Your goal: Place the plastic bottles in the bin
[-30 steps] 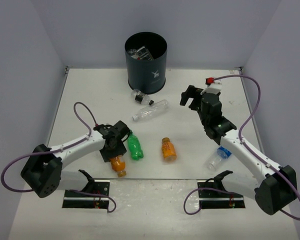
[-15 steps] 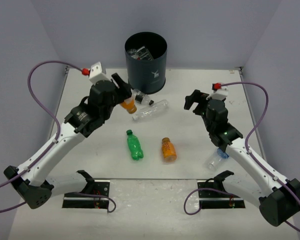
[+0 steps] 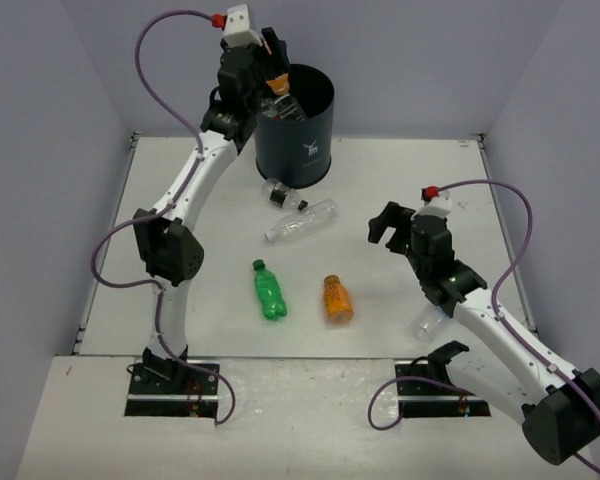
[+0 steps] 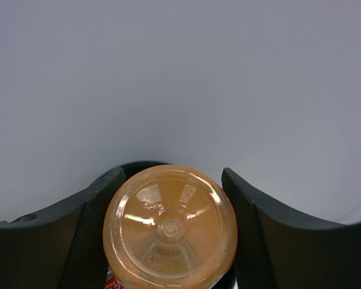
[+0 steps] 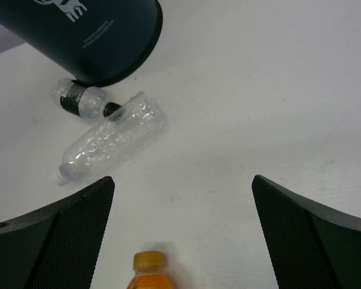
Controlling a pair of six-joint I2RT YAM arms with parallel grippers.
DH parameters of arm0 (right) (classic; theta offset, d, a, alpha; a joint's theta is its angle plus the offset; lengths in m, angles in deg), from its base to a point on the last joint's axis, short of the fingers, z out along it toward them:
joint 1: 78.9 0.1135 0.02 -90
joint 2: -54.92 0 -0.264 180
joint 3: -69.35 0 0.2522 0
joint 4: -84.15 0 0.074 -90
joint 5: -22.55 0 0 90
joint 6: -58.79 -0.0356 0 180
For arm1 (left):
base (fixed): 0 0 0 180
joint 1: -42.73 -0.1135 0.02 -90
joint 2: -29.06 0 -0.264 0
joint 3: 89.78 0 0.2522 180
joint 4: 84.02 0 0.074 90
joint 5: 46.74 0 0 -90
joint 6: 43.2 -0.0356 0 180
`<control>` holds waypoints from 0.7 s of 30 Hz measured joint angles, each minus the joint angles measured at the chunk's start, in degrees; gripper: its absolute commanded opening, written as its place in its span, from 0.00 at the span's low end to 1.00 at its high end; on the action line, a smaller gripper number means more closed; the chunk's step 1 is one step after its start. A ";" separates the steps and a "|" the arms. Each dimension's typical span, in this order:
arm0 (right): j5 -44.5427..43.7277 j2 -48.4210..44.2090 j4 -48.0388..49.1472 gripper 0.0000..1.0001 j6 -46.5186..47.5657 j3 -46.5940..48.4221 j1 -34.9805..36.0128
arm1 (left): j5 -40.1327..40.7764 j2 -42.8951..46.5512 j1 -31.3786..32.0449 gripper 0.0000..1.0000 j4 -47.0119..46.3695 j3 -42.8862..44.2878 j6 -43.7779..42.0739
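My left gripper [image 3: 272,72] is raised over the left rim of the dark navy bin [image 3: 298,140] and is shut on a short orange bottle [image 3: 277,83]. In the left wrist view the bottle's base [image 4: 169,226] fills the gap between the fingers [image 4: 95,226]. Clear bottles [image 3: 280,105] lie inside the bin. On the table lie a black-capped clear bottle [image 3: 283,194], a clear bottle [image 3: 300,220], a green bottle [image 3: 269,290] and a second orange bottle [image 3: 337,298]. My right gripper [image 3: 385,222] is open and empty above the table. In its wrist view [image 5: 182,180] the orange bottle's cap [image 5: 149,262] is just below.
A blue-labelled clear bottle [image 3: 428,322] lies partly under my right arm at the near right. In the right wrist view the bin's base [image 5: 84,36], the black-capped bottle [image 5: 81,101] and the clear bottle [image 5: 111,144] lie ahead. Grey walls stand behind the bin and along both sides.
My left arm has lifted the orange bottle from the near-left table up to the bin's rim. My right arm has drawn back slightly, still open.
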 measured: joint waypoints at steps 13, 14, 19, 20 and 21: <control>3.34 -2.29 -2.91 0.99 -1.13 -1.44 0.00 | -1.57 -9.35 -0.05 1.00 -13.23 -2.20 -5.30; 3.55 -2.28 -2.94 0.99 -1.11 -1.44 0.00 | -1.77 -9.35 -0.05 1.00 -13.34 -2.25 -5.30; 4.52 -2.19 -2.98 0.99 -0.80 -1.44 0.00 | -2.90 -9.20 -0.05 1.00 -13.18 -2.23 -5.45; 4.69 -2.19 -2.97 0.99 -0.71 -1.44 0.00 | -3.15 -9.03 -0.05 1.00 -12.66 -2.23 -5.58; 4.94 -2.19 -2.97 0.99 -0.59 -1.44 0.00 | -3.41 -8.79 -0.05 1.00 -12.08 -2.23 -5.72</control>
